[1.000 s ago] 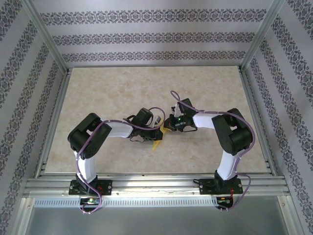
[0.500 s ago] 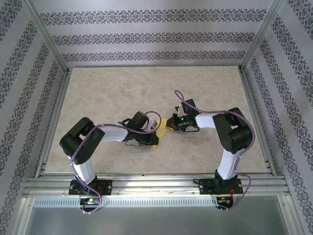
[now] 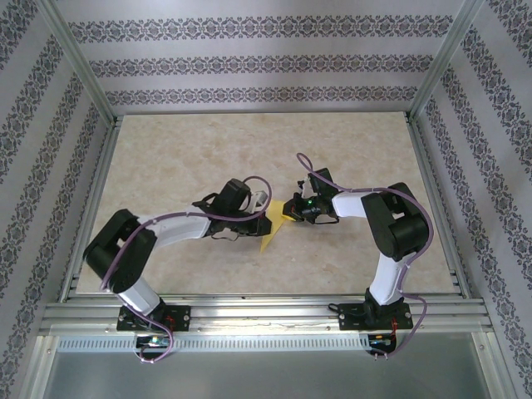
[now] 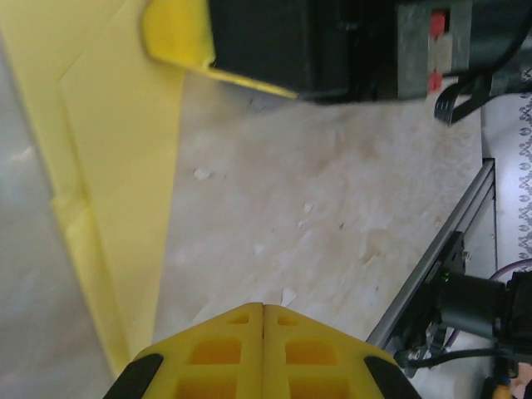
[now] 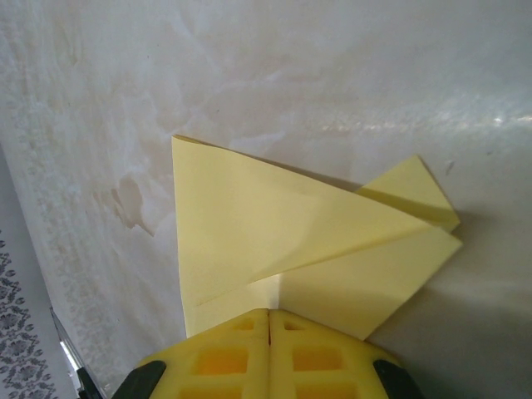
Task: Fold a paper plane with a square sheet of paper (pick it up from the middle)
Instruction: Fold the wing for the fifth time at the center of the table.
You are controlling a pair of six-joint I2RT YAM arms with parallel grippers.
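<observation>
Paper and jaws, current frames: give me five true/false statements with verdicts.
1. The paper is yellow and already shows folds. True.
2. It lies on the table, close to the tips of the left gripper and the right gripper. True.
3. The left gripper's jaws stand wide open. False: they are shut, finger against finger.
4. The paper lies against the back wall. False: it is mid-table, nearer the arms' bases.
5. The right gripper's jaws are shut. True.
</observation>
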